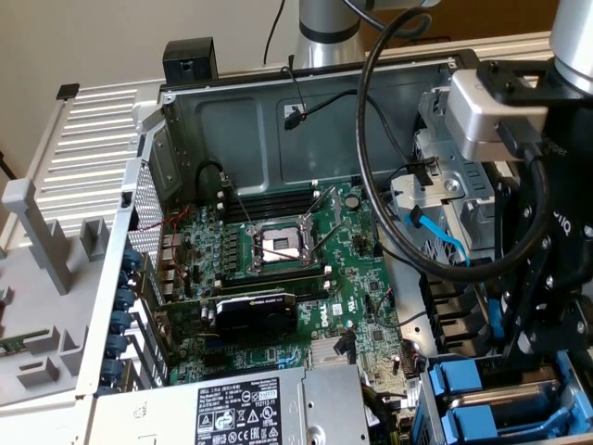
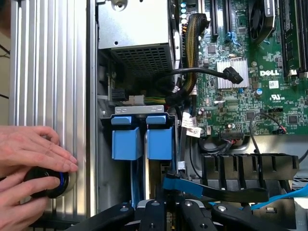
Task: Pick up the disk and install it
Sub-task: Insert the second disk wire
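Observation:
Two bright blue carriers (image 2: 127, 139) (image 2: 159, 137) stand side by side in the drive bay at the case's corner, with grey metal between them. Either could be the disk; I cannot tell which. In the exterior view the same blue carriers (image 1: 459, 380) show at the lower right, beside the power supply. My gripper (image 1: 523, 350) hangs just above that bay, and its black linkages (image 2: 169, 211) sit over the bay edge. A blue strip (image 2: 174, 183) lies just past the gripper. Whether anything is held is hidden.
A person's hands (image 2: 29, 154) rest on a black puck with a blue ring (image 2: 48, 182) on the ribbed metal table beside the case. The motherboard (image 1: 287, 269), silver power supply (image 1: 250, 408), a blue cable (image 1: 445, 243) and black cables (image 2: 202, 72) crowd the case.

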